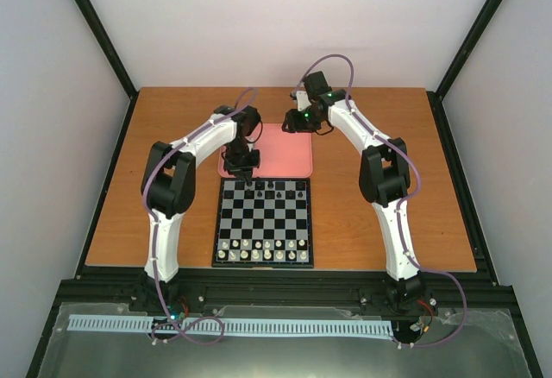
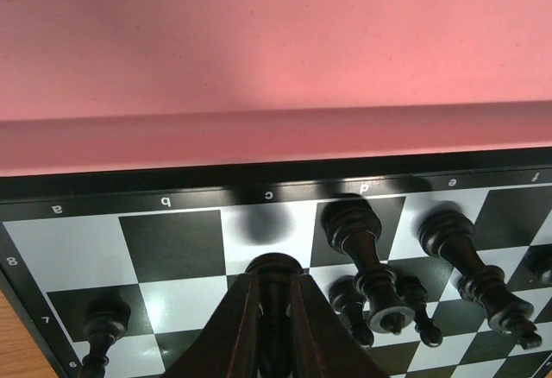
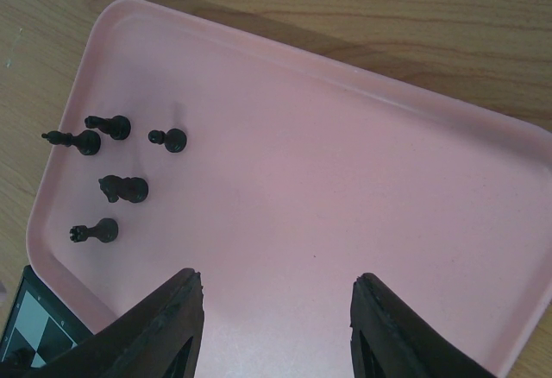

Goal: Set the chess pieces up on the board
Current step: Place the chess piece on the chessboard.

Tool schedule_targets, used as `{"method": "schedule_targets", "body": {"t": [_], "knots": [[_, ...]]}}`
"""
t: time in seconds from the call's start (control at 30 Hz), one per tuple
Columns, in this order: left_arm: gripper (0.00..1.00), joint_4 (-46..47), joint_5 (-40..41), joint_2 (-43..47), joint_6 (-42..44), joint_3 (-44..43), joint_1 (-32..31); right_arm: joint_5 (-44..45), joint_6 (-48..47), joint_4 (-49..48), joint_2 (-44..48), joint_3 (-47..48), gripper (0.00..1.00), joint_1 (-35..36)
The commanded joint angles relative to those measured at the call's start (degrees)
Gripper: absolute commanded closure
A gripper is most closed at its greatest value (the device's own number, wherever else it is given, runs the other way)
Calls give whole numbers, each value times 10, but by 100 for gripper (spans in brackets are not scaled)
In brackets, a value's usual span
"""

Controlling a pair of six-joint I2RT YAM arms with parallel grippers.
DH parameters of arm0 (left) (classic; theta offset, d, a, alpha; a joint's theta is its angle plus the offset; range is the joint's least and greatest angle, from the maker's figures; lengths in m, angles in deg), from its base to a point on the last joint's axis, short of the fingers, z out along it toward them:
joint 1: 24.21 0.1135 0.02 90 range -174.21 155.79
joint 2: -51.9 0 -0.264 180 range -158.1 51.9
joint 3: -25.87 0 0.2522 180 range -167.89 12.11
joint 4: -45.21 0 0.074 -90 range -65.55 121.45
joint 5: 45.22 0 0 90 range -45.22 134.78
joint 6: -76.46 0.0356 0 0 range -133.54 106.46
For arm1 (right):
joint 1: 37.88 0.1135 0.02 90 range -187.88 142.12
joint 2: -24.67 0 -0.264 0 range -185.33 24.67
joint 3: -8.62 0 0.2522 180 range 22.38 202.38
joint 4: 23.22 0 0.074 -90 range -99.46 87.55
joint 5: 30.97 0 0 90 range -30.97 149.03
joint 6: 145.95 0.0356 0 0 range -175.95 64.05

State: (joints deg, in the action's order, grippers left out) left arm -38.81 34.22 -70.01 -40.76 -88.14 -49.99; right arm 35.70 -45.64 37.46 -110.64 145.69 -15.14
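Note:
The board [image 1: 263,221] lies mid-table with the pink tray [image 1: 285,149] just behind it. My left gripper [image 1: 244,171] hangs over the board's far edge. In the left wrist view this gripper [image 2: 274,285] is shut on a black chess piece [image 2: 274,267], held just above the c-file squares by the far rim. Black pieces stand on d8 [image 2: 355,229] and e8 [image 2: 450,238], with smaller ones in front [image 2: 349,299]. My right gripper [image 3: 276,296] is open over the tray [image 3: 362,188], holding nothing. Several black pieces [image 3: 125,189] lie in the tray's left part.
White chess figures [image 1: 263,250] fill the board's two near rows. A black pawn [image 2: 107,319] stands near the board's left edge. The board's corner [image 3: 30,330] shows beside the tray. Bare wooden table [image 1: 155,214] lies on both sides of the board.

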Motion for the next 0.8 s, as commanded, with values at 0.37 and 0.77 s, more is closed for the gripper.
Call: {"method": "schedule_targets", "body": {"t": [0.37,0.77], "knots": [[88,14,-2,-22,-4,-6,-3,2,-7,1,-4,9,52,-4],[78,8,1,-32,1,-17,-3,0,-7,1,-8,13,52,-4]]}}
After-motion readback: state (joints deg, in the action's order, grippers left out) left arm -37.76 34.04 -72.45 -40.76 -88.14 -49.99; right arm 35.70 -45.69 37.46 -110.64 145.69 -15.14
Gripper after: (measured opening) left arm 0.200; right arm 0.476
